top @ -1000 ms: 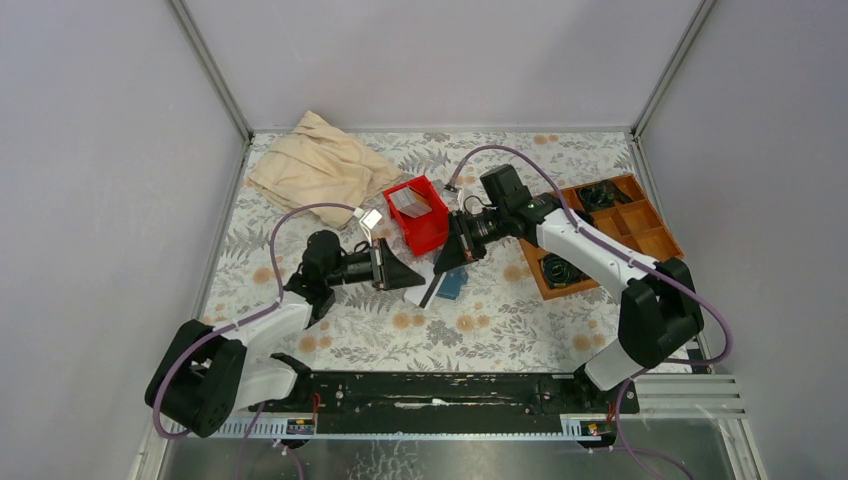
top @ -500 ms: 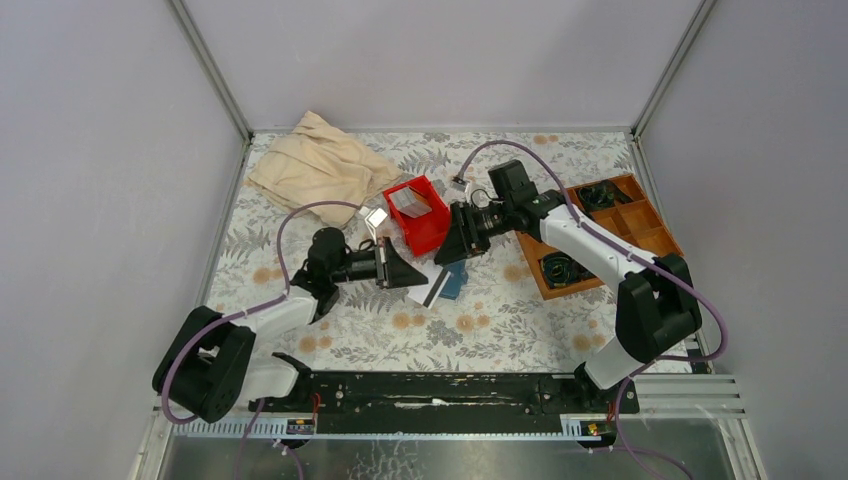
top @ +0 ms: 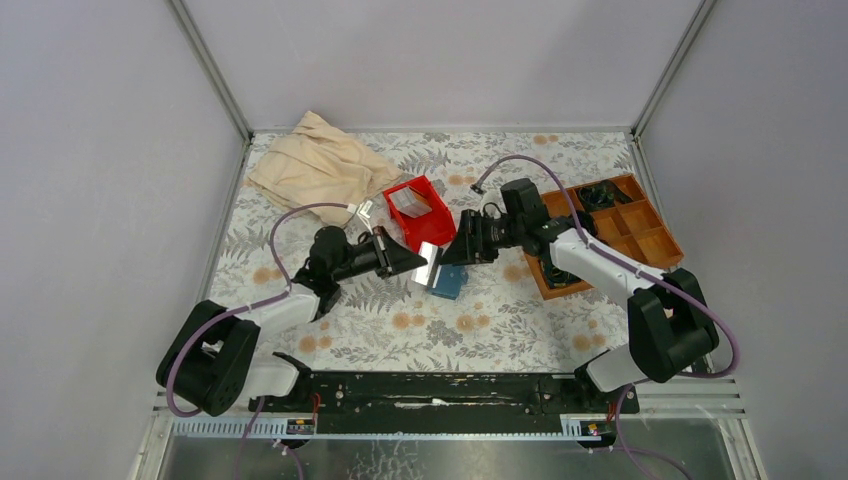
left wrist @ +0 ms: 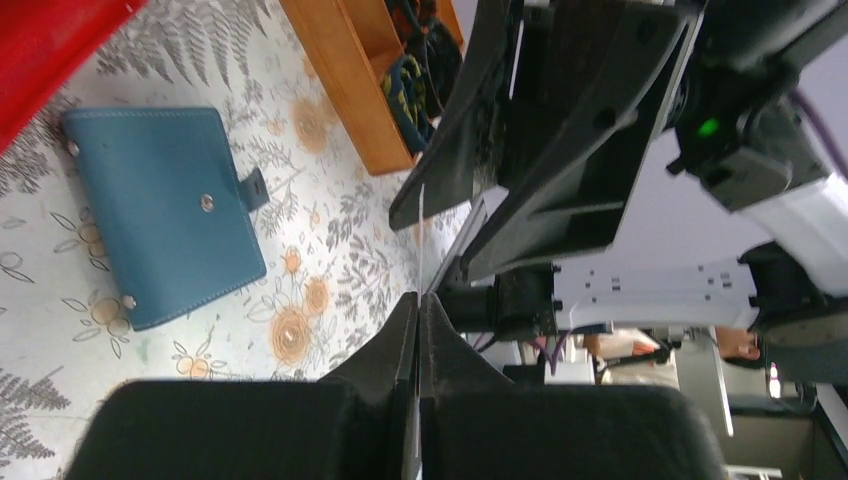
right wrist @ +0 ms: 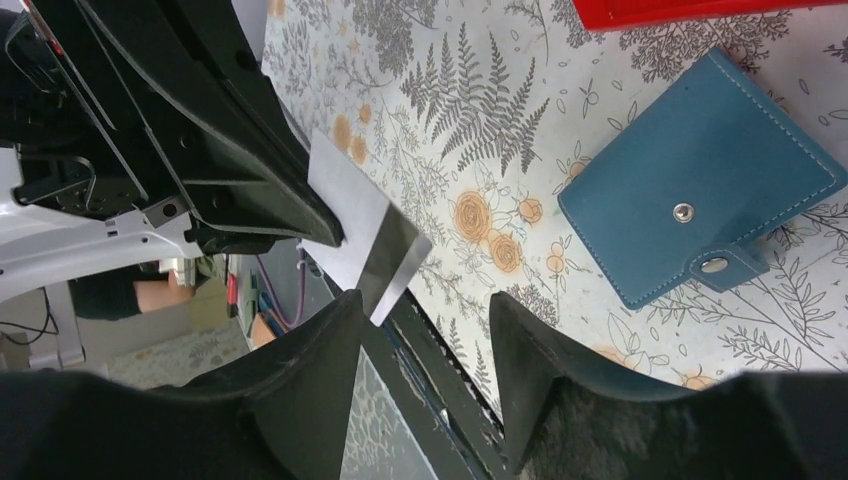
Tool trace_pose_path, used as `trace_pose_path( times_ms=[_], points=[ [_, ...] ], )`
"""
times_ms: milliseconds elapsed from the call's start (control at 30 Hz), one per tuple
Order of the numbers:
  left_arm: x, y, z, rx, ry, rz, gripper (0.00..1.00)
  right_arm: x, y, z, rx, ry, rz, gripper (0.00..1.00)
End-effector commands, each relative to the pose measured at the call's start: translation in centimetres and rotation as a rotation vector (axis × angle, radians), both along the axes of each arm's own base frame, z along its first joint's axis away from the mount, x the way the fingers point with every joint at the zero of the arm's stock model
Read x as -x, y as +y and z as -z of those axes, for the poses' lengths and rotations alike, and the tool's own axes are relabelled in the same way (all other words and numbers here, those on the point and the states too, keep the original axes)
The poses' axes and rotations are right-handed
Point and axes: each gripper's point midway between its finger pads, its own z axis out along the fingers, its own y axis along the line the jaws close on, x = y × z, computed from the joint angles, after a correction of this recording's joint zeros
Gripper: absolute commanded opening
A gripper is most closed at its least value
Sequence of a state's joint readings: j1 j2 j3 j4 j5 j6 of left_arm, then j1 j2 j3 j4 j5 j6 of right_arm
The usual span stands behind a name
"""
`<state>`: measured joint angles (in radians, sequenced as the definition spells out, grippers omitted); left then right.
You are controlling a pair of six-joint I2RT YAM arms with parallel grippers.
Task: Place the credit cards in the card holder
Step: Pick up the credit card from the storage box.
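A silver credit card (top: 431, 267) hangs in the air well above the table, and my left gripper (top: 414, 262) is shut on its left end. In the left wrist view the card (left wrist: 421, 235) shows edge-on, rising from between the closed fingertips (left wrist: 405, 320). My right gripper (top: 453, 252) faces it from the right, open and holding nothing. In the right wrist view the card (right wrist: 362, 232) has a corner close to my right gripper's (right wrist: 424, 318) left finger, not pinched. The teal card holder (top: 451, 284) (right wrist: 700, 215) (left wrist: 165, 215) lies shut but unsnapped on the table below. Another credit card (top: 406, 202) leans inside the red bin.
The red bin (top: 432, 228) stands just behind both grippers. A wooden compartment tray (top: 640, 235) with dark items sits at the right, under the right arm. A beige cloth (top: 318, 165) lies at the back left. Walls close in the floral table.
The right gripper opened, let go of the card and drew back to the right. The left gripper closed on the card and moved toward the back with it, over the card holder.
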<state>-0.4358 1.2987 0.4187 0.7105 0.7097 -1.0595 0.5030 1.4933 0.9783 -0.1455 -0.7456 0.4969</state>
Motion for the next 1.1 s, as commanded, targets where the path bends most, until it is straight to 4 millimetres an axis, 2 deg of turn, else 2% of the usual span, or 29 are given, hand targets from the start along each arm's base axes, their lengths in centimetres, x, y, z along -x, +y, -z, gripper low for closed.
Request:
trace_pose_path(
  times_ms=[0, 300, 767, 833, 967, 1000, 1067],
  points=[
    [-3.1, 0.3, -2.4, 0.049, -0.046, -0.141, 0.00, -1.8, 0.6, -2.4, -0.100, -0.086, 0.092, 0.56],
    [-3.3, -0.4, -2.6, 0.168, 0.018, -0.134, 0.00, -1.7, 1.7, -2.7, -0.219, -0.033, 0.104, 0.51],
    [-3.3, -1.0, -2.8, 0.204, 0.030, -0.125, 0.00, -1.5, 2.4, -2.4, -0.305, 0.008, 0.104, 0.39],
    [-3.3, -1.2, -2.8, 0.207, 0.034, -0.121, 0.00, -1.6, 2.6, -2.5, -0.326, 0.016, 0.106, 0.33],
    [-3.3, -1.2, -2.3, 0.204, 0.048, -0.124, 0.00, -1.4, 2.9, -2.8, -0.366, 0.036, 0.097, 0.05],
    [-3.3, -1.2, -2.2, 0.201, 0.055, -0.125, 0.04, -1.4, 2.9, -2.8, -0.369, 0.040, 0.096, 0.01],
    [-3.4, -1.2, -1.7, 0.185, 0.073, -0.132, 0.25, -1.3, 2.8, -2.9, -0.372, 0.041, 0.095, 0.00]
  ],
)
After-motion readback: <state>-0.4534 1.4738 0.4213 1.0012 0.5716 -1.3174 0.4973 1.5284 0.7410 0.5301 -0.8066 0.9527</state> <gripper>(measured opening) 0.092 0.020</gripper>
